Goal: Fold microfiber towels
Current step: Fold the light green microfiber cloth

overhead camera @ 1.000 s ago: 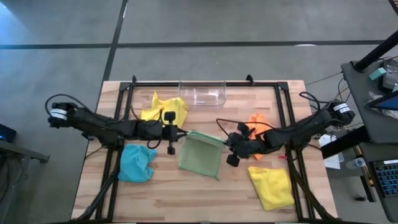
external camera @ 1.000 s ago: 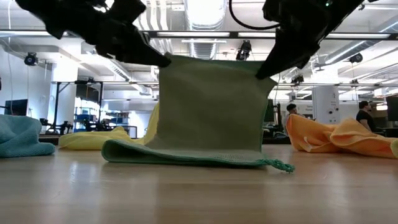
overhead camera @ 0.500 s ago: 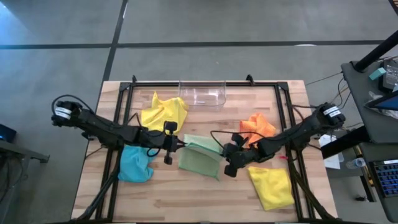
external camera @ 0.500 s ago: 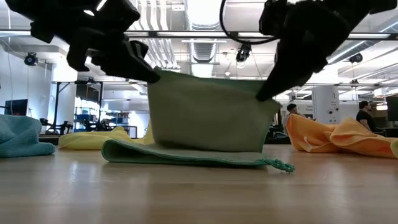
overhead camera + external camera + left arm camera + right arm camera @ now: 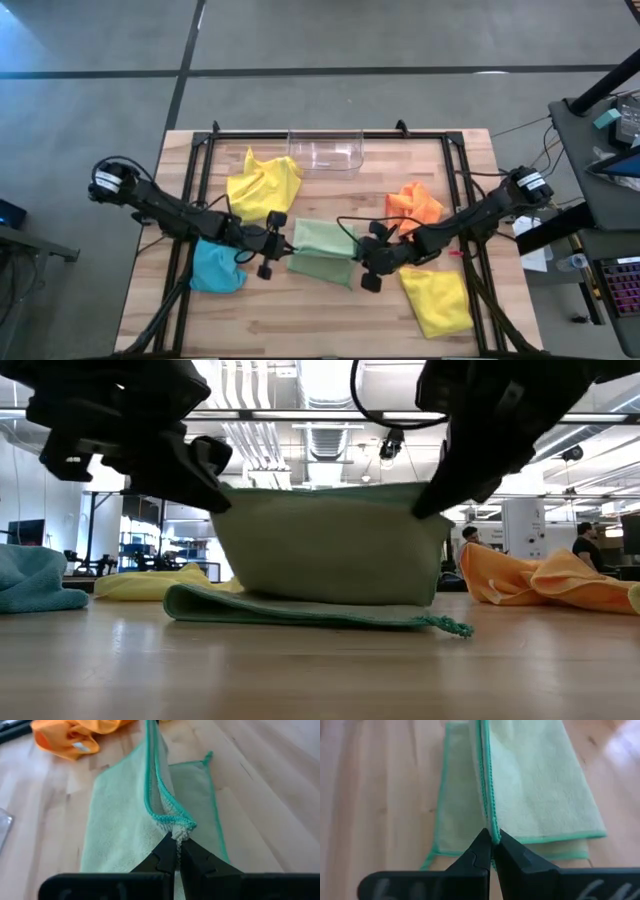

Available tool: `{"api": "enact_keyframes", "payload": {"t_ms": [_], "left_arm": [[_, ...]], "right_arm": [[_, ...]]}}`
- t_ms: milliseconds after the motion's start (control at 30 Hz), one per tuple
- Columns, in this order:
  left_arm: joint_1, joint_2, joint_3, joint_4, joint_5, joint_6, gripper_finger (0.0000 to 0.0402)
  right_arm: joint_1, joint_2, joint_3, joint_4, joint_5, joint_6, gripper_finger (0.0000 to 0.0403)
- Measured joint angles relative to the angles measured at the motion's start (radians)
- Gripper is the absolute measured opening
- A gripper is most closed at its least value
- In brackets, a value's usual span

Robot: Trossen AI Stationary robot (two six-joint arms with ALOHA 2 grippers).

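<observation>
I have the green towel [image 5: 322,250] mid-table, half folded: its top edge is lifted over the bottom half. My left gripper [image 5: 174,851] and right gripper [image 5: 489,844] each pinch a corner tight. The far yellow towel [image 5: 262,182] [image 5: 438,298], orange towel [image 5: 412,204] and blue towel [image 5: 216,264] lie bunched up, unfolded I think. Most work is left.
</observation>
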Motion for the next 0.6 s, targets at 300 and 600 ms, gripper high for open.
{"api": "enact_keyframes", "payload": {"t_ms": [300, 600], "left_arm": [[-0.009, 0.000, 0.001, -0.043, 0.048, -0.026, 0.0000], [-0.009, 0.011, 0.000, -0.046, 0.122, -0.027, 0.0000]], "right_arm": [[0.003, 0.001, 0.036, 0.004, -0.071, -0.007, 0.0008], [0.004, 0.055, 0.035, 0.013, -0.102, 0.010, 0.0009]]}}
